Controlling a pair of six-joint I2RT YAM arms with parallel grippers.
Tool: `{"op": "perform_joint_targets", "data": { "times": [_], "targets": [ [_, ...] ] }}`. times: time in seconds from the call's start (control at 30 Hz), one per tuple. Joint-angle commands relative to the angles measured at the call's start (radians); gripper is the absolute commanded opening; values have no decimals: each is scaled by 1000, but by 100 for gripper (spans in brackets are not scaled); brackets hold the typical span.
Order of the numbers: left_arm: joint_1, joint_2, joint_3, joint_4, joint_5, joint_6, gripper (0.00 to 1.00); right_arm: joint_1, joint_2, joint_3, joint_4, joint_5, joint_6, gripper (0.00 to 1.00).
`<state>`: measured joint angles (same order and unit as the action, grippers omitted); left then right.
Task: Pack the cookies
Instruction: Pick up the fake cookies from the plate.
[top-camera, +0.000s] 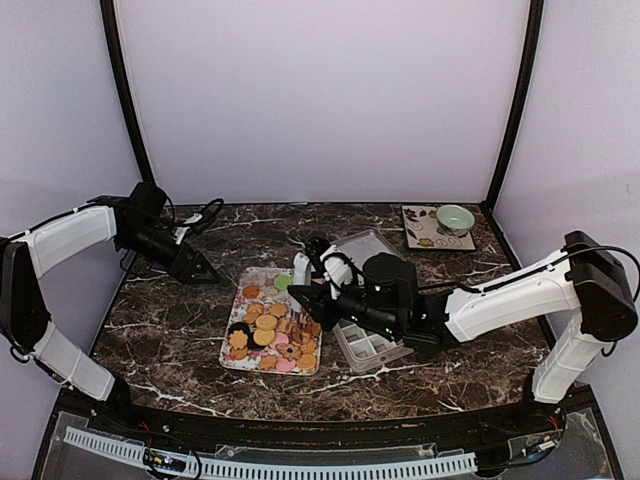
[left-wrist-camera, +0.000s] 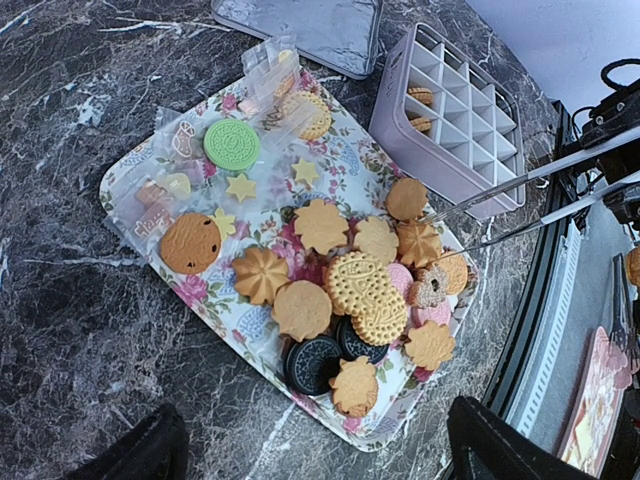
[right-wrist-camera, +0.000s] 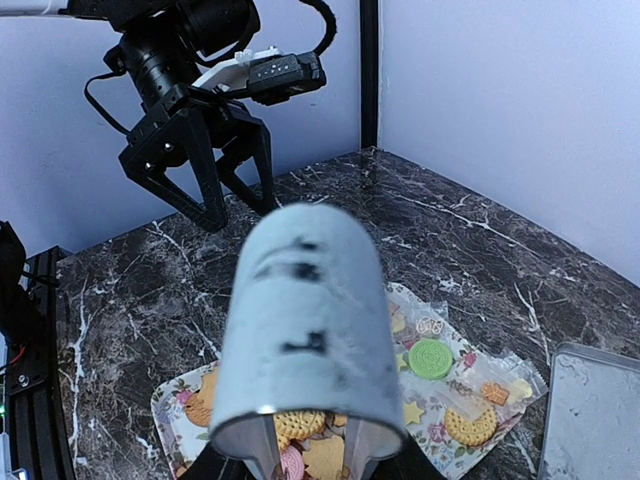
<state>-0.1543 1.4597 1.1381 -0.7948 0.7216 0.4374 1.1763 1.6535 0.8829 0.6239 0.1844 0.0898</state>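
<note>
The cookies (top-camera: 270, 330) (left-wrist-camera: 350, 290) (right-wrist-camera: 305, 425) lie heaped on a floral tray (top-camera: 228, 360) (left-wrist-camera: 235, 322); most are tan, with a green one, some dark and some pink. My right gripper (top-camera: 312, 303) is over the tray, shut on metal tongs (left-wrist-camera: 530, 175) with a pale blue handle (right-wrist-camera: 305, 320). The tongs' tips stand apart just above the cookies nearest the box. I cannot tell whether they touch one. My left gripper (top-camera: 195, 265) (left-wrist-camera: 320, 460) (right-wrist-camera: 240, 205) hangs open and holds nothing, left of the tray.
A lavender divided box (top-camera: 370, 347) (left-wrist-camera: 450, 110) sits right of the tray with a few cookies in its cells. Its grey lid (top-camera: 365, 245) (left-wrist-camera: 300, 30) (right-wrist-camera: 590, 410) lies behind it. A plate with a green bowl (top-camera: 455, 218) is at the back right.
</note>
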Motion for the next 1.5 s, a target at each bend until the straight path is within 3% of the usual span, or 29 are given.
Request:
{"op": "perform_joint_targets", "data": {
  "times": [0.0,0.93,1.2,1.47],
  "targets": [
    [6,-38,-10,-23,35,7,92,12,3,-6,63,25,13,35],
    [6,-33,-13,-18,56,5,92,26,-4,-33,27,-52,69,34],
    [7,-32,-19,-11,62,-6,91,38,-44,-43,10,5,61,21],
    [7,-35,-16,-9,57,-8,91,19,-139,26,-54,51,-16,17]
  ]
}}
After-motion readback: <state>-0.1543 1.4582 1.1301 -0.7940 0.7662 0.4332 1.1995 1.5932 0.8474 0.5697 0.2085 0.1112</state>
